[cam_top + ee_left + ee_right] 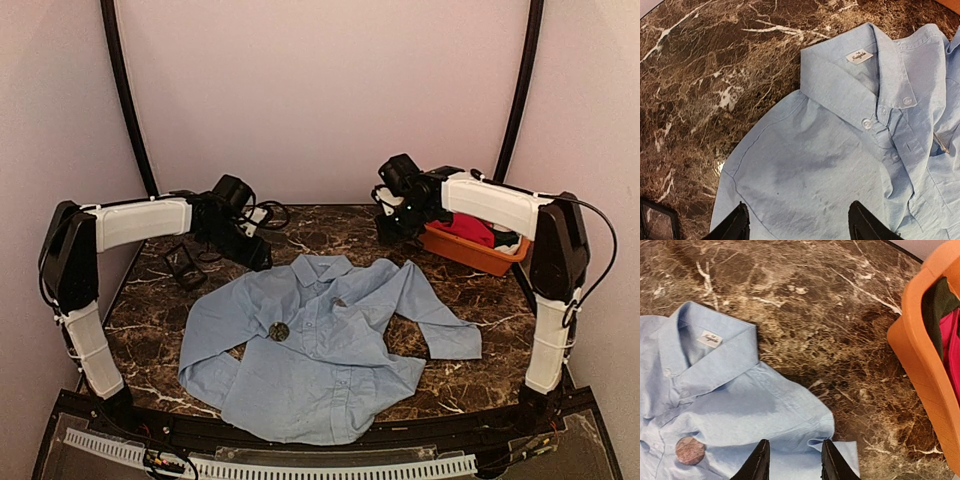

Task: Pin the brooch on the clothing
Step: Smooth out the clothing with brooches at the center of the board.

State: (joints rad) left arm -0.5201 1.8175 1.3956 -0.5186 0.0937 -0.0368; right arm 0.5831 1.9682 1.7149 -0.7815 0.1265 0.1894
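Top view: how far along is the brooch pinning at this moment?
The brooch sits on the front of the spread shirt. Nothing is in hand: the left gripper and right gripper are open, empty and touching nothing. Whether the brooch is actually fastened cannot be told; if not, pinning is left.

Robot lab test booth, not a home. Plain pale lilac walls [320, 90] close in three sides of a dark brown marble-pattern table [150, 310]. A white-and-black left arm [95, 350] and right arm [545, 340] are bolted at its near edge. Black poles [125, 100] rise at the back corners. A white slotted cable duct [330, 469] runs along the front.
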